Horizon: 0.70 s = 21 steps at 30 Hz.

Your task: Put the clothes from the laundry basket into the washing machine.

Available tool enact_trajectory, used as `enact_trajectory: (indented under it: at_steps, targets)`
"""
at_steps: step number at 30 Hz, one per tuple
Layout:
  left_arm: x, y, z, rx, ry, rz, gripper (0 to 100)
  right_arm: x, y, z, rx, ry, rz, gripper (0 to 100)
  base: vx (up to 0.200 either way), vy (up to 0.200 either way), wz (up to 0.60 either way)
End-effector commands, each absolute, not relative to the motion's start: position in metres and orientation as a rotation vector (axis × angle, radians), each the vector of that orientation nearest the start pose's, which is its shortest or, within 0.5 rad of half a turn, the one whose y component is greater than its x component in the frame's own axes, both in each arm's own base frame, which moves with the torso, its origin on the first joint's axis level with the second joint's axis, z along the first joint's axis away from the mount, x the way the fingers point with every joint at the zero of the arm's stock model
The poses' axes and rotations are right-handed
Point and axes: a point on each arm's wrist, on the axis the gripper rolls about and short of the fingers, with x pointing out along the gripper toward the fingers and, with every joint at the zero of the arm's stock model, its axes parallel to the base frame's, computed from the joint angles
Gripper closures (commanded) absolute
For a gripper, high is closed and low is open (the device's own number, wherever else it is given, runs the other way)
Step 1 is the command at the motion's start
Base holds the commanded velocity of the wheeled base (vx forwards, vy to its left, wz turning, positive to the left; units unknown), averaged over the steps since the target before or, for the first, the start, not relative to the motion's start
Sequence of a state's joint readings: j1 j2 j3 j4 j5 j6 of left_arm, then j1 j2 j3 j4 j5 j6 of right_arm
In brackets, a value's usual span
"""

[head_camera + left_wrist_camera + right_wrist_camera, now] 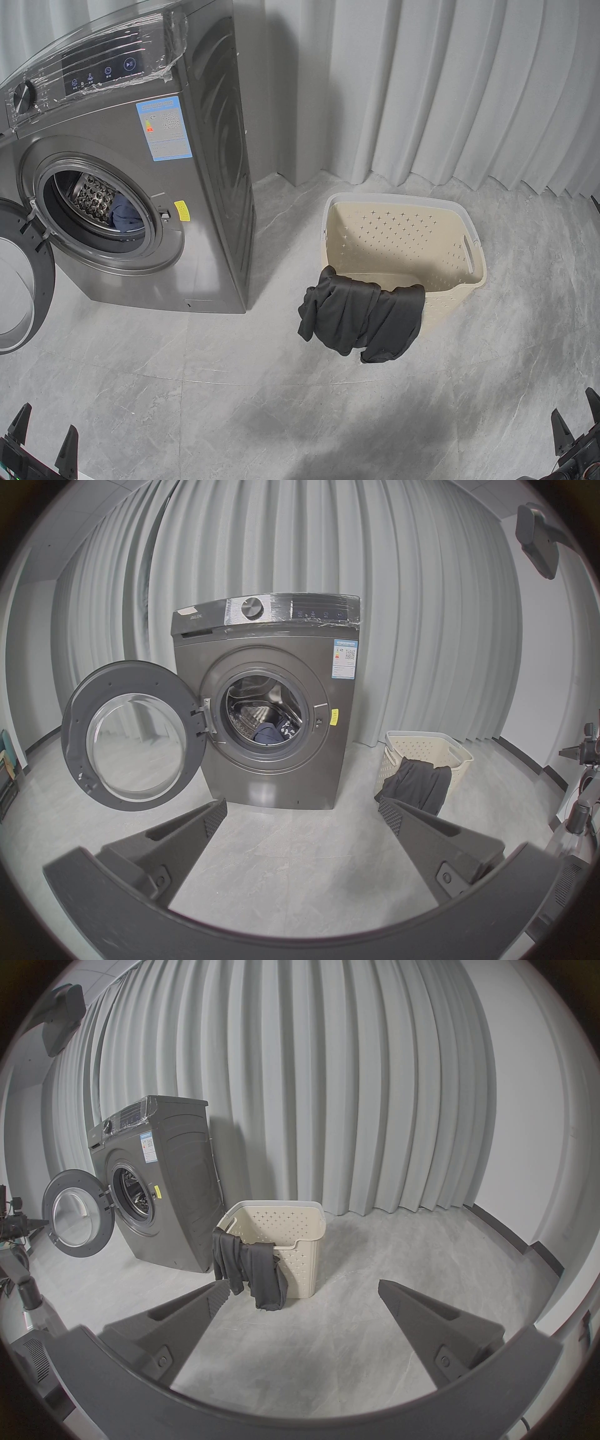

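A cream laundry basket (465, 215) (425, 745) (300, 1235) stands on the floor to the right of the grey washing machine (206, 156) (275, 642) (181, 1166). A dark grey garment (362, 312) (415, 783) (250, 1266) hangs over the basket's near rim. The machine's round door (19, 281) (131, 736) (78, 1213) is swung open, and blue clothing (125, 215) (269, 732) lies in the drum. My left gripper (42, 431) (300, 811) is open low at the near left, far from both. My right gripper (578, 415) (303, 1291) is open at the near right, nothing between its fingers.
White curtains (437, 81) hang along the wall behind the machine and basket. Grey tiled floor (250, 387) stretches between me, the basket and the machine. The open door juts out toward the left side.
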<state>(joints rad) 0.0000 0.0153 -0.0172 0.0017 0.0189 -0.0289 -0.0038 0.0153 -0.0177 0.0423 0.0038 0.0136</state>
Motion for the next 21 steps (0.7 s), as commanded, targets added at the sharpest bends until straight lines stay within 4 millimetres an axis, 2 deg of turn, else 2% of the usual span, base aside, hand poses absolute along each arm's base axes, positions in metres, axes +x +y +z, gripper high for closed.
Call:
enact_trajectory:
  at_steps: [1,2,10,11,12,13,14,15,16,18,21]
  targets:
    - [-0.022,0.0,0.075,-0.029,0.007,0.02,0,-0.024,0.0,0.075,0.015,0.032,-0.003,0,0.0,0.0,0.0]
    - [-0.022,0.0,0.075,-0.029,0.007,0.019,0,-0.024,0.0,0.075,0.014,0.032,-0.002,0,0.0,0.0,0.0]
    - [-0.022,0.0,0.075,-0.029,0.007,0.019,0,-0.024,0.0,0.077,0.002,0.018,-0.002,0,0.0,-0.2,0.0]
    - [-0.022,0.0,0.075,-0.031,0.007,0.019,0,-0.026,0.0,0.087,-0.003,-0.035,0.001,0,0.0,-0.2,0.0]
    - [-0.022,0.0,0.075,-0.032,0.007,0.02,0,-0.032,0.0,0.111,0.002,-0.141,0.006,0,0.0,-0.2,0.0]
    - [-0.022,0.0,0.075,-0.032,0.007,0.02,0,-0.032,0.0,0.111,0.002,-0.141,0.006,0,0.0,-0.2,0.0]
    - [-0.022,0.0,0.075,-0.032,0.007,0.019,0,-0.04,0.0,0.152,0.008,-0.248,0.004,0,0.0,-0.2,0.0]
    - [-0.022,0.0,0.075,-0.032,0.007,0.017,0,-0.037,0.0,0.188,0.019,-0.264,0.012,0,0.0,0.0,0.0]
    - [-0.022,0.0,0.075,-0.032,0.007,0.017,0,-0.032,0.0,0.205,0.027,-0.256,0.02,0,0.0,0.0,0.0]
    - [-0.022,0.0,0.075,-0.032,0.007,0.019,0,-0.022,0.0,0.213,0.045,-0.205,0.043,0,0.0,0.0,0.0]
    - [-0.022,0.0,0.075,-0.031,0.007,0.015,0,0.01,0.002,0.207,0.069,-0.003,0.123,0,0.0,0.0,0.0]
